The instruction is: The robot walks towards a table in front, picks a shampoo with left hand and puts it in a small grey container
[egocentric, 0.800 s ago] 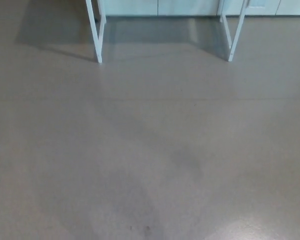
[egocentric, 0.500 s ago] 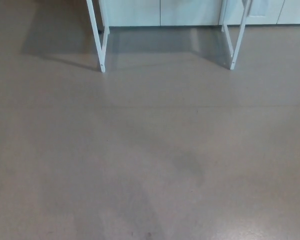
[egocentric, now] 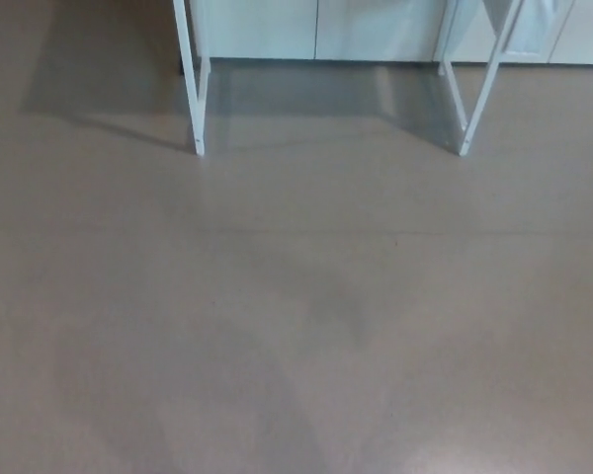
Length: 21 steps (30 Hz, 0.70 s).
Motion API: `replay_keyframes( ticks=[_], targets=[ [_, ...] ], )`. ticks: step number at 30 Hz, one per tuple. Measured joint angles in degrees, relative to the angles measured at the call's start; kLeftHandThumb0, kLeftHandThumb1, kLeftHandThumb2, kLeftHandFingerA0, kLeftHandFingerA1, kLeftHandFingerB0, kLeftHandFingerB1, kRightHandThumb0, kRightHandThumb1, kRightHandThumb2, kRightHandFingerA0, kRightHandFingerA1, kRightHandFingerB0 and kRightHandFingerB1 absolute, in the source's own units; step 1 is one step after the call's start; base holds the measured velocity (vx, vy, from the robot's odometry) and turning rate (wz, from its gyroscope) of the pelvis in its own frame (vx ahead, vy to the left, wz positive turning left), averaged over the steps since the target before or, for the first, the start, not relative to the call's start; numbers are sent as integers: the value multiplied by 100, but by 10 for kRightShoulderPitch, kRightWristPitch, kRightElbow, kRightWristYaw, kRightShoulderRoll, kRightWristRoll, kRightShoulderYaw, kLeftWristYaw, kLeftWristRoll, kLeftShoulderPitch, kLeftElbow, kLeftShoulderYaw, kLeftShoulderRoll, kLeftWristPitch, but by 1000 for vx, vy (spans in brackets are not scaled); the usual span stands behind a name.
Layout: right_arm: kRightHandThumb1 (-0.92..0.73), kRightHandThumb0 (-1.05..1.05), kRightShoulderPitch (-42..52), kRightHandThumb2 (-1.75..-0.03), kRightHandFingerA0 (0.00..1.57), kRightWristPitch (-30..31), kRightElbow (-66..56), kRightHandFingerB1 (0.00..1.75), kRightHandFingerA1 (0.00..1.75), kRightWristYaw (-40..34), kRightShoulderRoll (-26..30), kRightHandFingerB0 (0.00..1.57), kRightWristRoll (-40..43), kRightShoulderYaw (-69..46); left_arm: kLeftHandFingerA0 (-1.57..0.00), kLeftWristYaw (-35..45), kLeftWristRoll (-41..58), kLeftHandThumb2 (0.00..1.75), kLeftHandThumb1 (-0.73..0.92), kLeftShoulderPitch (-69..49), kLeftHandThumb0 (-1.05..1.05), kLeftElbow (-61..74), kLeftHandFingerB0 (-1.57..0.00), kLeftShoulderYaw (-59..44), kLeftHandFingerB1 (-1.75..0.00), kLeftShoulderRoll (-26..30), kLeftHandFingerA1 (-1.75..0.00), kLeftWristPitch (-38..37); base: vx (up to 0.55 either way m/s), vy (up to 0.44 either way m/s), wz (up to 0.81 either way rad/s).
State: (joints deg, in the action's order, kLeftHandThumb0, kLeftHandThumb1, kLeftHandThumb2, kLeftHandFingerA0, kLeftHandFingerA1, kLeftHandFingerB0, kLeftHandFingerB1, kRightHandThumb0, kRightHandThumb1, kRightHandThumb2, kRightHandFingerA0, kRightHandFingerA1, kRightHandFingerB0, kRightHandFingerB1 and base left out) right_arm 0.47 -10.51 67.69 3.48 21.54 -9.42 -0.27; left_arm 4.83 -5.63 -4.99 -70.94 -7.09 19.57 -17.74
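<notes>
Only the lower part of the table shows in the head view: a white left leg [egocentric: 190, 79] and a white right leg [egocentric: 479, 84] at the top of the picture. The tabletop, the shampoo and the small grey container are out of the picture. Neither of my hands shows.
Grey-brown floor [egocentric: 296, 316] fills most of the view, with the table's shadow under and left of the legs. Pale cabinet fronts [egocentric: 316, 25] stand behind the table along the top edge.
The whole picture has shifted: the table legs sit lower in the frame and look larger, so the camera has come closer to the table.
</notes>
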Motion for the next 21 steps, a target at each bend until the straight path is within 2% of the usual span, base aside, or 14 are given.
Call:
replay_keyframes(
  ticks=[4,9,15,16,17,18,19,20,21],
  targets=[
    [-57,-36,-1,-73,56,-2,3,42,52,1,-5,33,-1,4,-49,-4,-2,58,58,3,-34,-2,-30,11,-33,3,-40,0,336,-213,11],
    [-57,-37,-14,-73,59,-3,5,42,53,2,4,33,-1,5,-52,-5,-4,57,58,12,-32,-1,-28,21,-33,-1,-47,0,299,-119,11],
    [-58,-37,-15,-74,57,-3,10,43,53,2,5,35,-3,13,-49,-4,-2,57,58,2,-31,-1,-30,20,-34,-1,-43,0,323,3,-13],
    [-58,-37,-14,-73,56,-3,10,43,52,2,5,35,-4,15,-41,-4,-2,91,41,1,-22,-1,-17,20,-51,-1,-62,0,276,85,-14],
    [-58,-37,-13,-73,56,-3,11,43,52,2,5,35,-4,17,-41,-4,-2,91,41,0,-22,-1,-17,20,-51,-1,-62,0,409,104,-20],
    [-57,-38,-12,-73,57,-2,13,43,53,3,5,36,-5,18,-51,-4,-2,57,59,0,-33,-1,-31,20,-33,-1,-44,0,499,154,-13],
    [-57,-38,-11,-73,56,-2,14,43,53,3,5,36,-5,19,-50,-4,-2,57,58,0,-32,-1,-31,20,-34,-1,-44,0,595,162,-1],
    [-57,-37,-14,-73,55,-2,14,43,52,3,4,36,-5,20,-41,-4,-2,91,40,2,-23,-1,-18,20,-52,2,-63,-1,501,109,15],
    [-57,-37,-18,-73,55,-2,15,43,52,4,5,36,-5,20,-41,-4,-2,91,40,5,-23,1,-18,21,-52,1,-63,-2,482,136,-65]
  ],
)
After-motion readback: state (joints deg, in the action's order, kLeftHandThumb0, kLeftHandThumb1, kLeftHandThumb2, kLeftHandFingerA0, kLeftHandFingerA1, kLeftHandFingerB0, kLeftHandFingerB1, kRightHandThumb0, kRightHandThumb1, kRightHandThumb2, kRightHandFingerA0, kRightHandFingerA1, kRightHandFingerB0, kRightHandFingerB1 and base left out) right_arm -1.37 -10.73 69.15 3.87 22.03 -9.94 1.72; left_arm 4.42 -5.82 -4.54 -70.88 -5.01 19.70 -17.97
